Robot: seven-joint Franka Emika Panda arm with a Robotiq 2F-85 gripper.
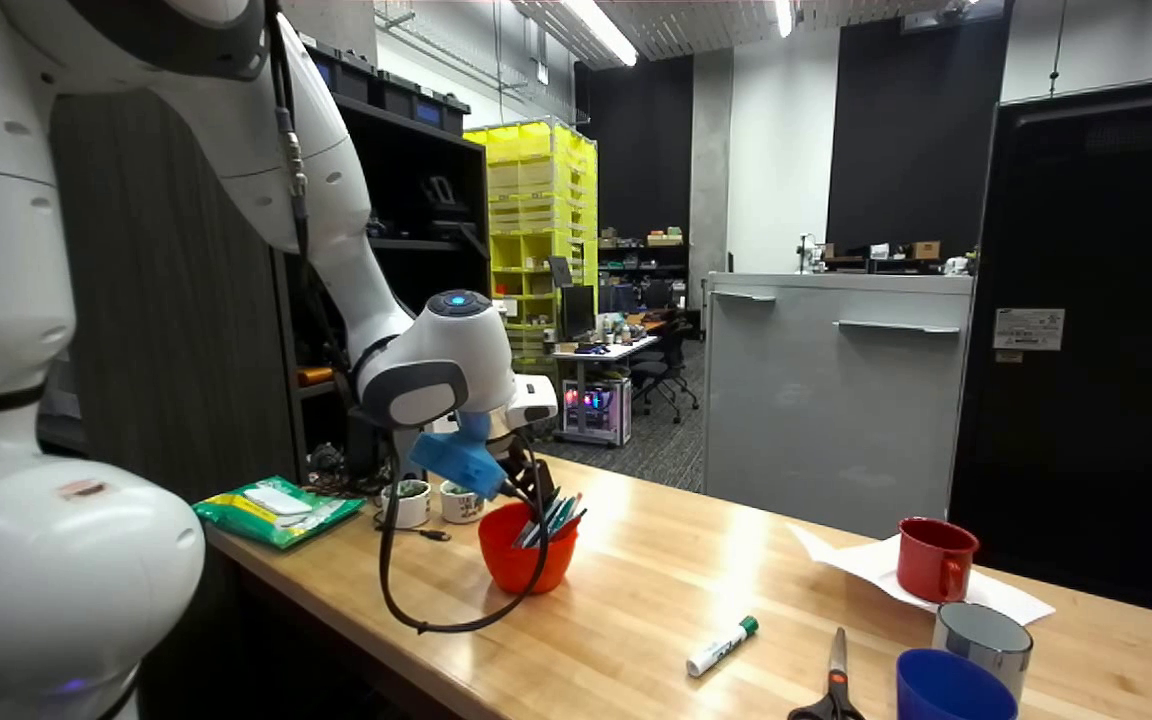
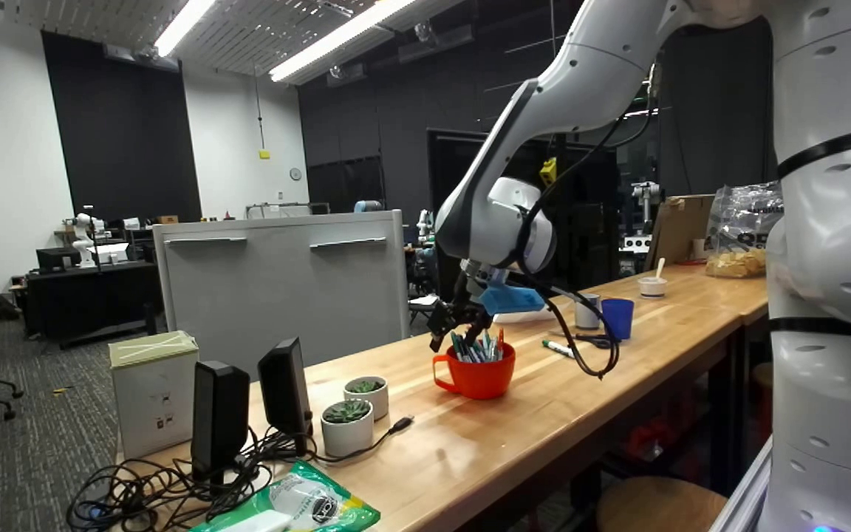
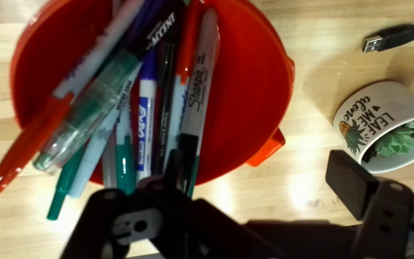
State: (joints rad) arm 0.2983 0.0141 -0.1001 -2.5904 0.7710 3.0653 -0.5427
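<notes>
wooden desk point(image 1: 636, 560): an orange-red mug point(image 2: 481, 383) holding sharpie and expo markers point(image 3: 146, 129) stands near 2 potted succulents point(image 2: 349, 436). just above the mug, the end effector point(image 3: 261, 167) hangs spread, grasping nothing. smooth, light markers would probably slip unless pinched mid-barrel; the stiff-looking mug should lift best by its handle point(image 2: 437, 377).

Markers point(image 2: 479, 349) lean in the mug point(image 2: 483, 380) on the table point(image 2: 433, 462), near two potted plants point(image 2: 348, 437).
</notes>
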